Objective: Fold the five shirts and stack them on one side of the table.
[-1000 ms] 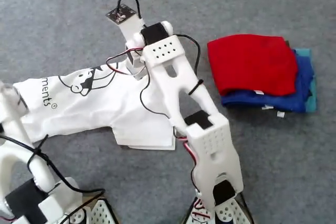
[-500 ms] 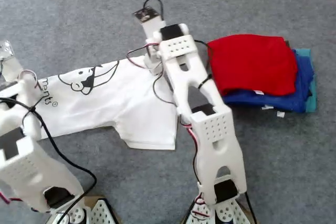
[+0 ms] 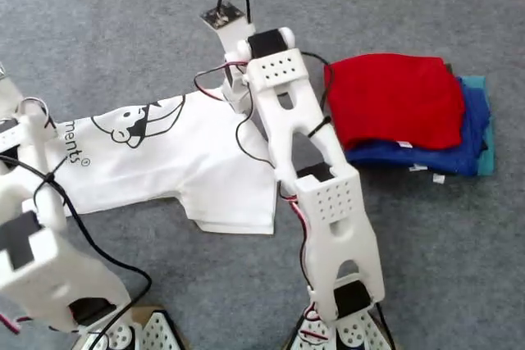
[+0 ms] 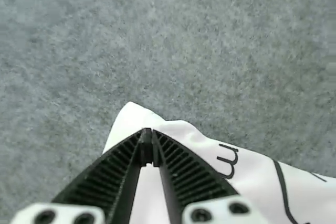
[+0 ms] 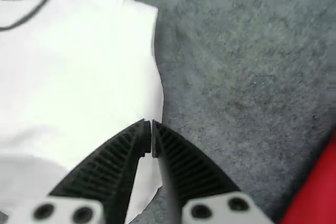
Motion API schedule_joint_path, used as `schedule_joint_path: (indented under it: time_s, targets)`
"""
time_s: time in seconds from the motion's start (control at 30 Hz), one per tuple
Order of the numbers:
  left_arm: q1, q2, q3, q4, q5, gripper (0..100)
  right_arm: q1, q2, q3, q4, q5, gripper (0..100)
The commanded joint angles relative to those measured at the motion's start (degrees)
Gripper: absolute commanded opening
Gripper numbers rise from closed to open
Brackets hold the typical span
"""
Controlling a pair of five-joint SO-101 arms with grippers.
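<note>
A white shirt (image 3: 164, 161) with black print lies spread on the grey table (image 3: 426, 268). My left gripper (image 4: 147, 148) is shut on the shirt's (image 4: 252, 182) corner beside the printed letters; the high view shows it (image 3: 41, 130) at the shirt's left end. My right gripper (image 5: 148, 132) is shut on the shirt's (image 5: 73, 77) opposite edge, at the upper right of the cloth (image 3: 234, 97) in the high view. To the right sits a stack of folded shirts with a red one (image 3: 394, 100) on top, a blue one (image 3: 455, 153) under it and a teal edge (image 3: 489, 141) showing.
The right arm's white links (image 3: 303, 153) run from the near table edge up across the shirt's right side, close to the stack. A corner of the red shirt (image 5: 320, 192) is near the right gripper. Bare grey table lies at the back and front right.
The shirt has been pulled out flatter and wider between the two grippers. The right gripper moved right, then slightly back left; the left arm swung in at the shirt's left end.
</note>
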Motion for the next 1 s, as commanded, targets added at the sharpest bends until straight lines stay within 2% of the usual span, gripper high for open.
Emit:
schedule_joint_path:
  time_s: [0.0, 0.13, 0.2, 0.33, 0.5, 0.87, 0.97]
  targets:
    - [1.0, -3.9, 2.0, -4.3, 0.3, 3, -0.8, -0.7, -6.6, -1.1, 0.0, 1.5]
    - [1.5, 0.5, 5.1, -12.5, -0.2, 3, -2.2, 4.1, -7.3, -1.5, 0.1, 1.5]
    - [2.1, 4.7, 4.4, -13.8, -0.6, 3, -1.8, 7.9, -7.3, -2.3, 0.1, 1.5]
    - [0.3, 9.8, -1.0, -13.4, -1.3, 3, 0.8, 16.6, -8.6, -4.4, 0.4, 1.5]
    - [0.1, 10.8, -5.6, -7.5, -1.3, 3, 5.3, 21.7, -15.4, -1.2, 0.4, 1.5]
    - [-0.2, 14.7, -9.3, -6.1, -1.2, 3, 2.2, 25.8, -30.5, 6.6, 3.9, 1.5]
    - [-1.5, 14.6, -9.3, -6.2, 2.1, 3, 1.0, 25.6, -36.8, 8.7, 3.9, 1.5]
